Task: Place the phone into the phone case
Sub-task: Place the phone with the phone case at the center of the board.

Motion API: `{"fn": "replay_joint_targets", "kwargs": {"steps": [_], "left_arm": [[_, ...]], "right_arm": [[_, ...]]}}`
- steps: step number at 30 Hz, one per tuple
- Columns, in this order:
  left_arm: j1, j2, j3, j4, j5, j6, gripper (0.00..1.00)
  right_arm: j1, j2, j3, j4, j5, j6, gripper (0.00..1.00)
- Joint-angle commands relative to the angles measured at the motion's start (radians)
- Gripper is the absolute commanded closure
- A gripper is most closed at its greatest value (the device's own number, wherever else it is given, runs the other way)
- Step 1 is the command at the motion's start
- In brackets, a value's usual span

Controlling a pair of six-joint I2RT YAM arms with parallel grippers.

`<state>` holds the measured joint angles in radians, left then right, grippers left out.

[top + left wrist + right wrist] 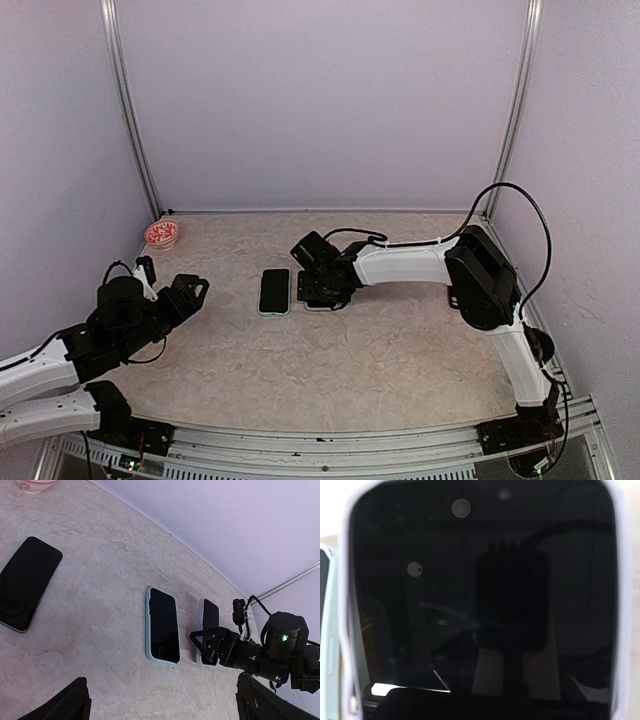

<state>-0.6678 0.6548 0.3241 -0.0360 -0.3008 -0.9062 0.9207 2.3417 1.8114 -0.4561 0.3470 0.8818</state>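
A phone with a black screen lies in a pale lavender case (322, 304) at mid table. It also shows in the left wrist view (210, 612) and fills the right wrist view (480, 580). My right gripper (322, 288) is down on its near end, its fingertips (204, 644) touching the screen and mostly open. A second phone in a light blue case (275, 291) lies just left of it, also seen from the left wrist (162, 625). My left gripper (188, 290) is open and empty, held above the table to the left.
A bare black phone (27, 582) lies flat further left, near a red-patterned bowl (162, 233) in the back left corner. Purple walls and metal posts enclose the table. The right arm stretches across the table's right half.
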Motion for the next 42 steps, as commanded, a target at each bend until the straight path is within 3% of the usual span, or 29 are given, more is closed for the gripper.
{"fn": "replay_joint_targets", "kwargs": {"steps": [1, 21, 29, 34, 42], "left_arm": [[0.007, -0.003, -0.009, -0.006, -0.015, -0.005, 0.01], [0.007, 0.008, -0.003, -0.008, -0.031, -0.019, 0.01], [0.007, 0.011, -0.001, -0.015, -0.042, -0.024, 0.01], [0.008, 0.016, 0.015, -0.037, -0.065, -0.019, 0.01], [0.007, 0.053, 0.023, -0.018, -0.072, -0.038, 0.01]], "right_arm": [[0.022, 0.016, 0.032, -0.021, 0.037, 0.016, 0.32], [0.043, 0.046, 0.081, -0.106, 0.087, 0.022, 0.10], [0.048, 0.028, 0.078, -0.111, 0.103, 0.016, 0.08], [0.053, -0.050, 0.030, -0.081, 0.132, -0.021, 0.01], [0.042, -0.079, 0.032, -0.049, 0.145, -0.097, 0.01]]}}
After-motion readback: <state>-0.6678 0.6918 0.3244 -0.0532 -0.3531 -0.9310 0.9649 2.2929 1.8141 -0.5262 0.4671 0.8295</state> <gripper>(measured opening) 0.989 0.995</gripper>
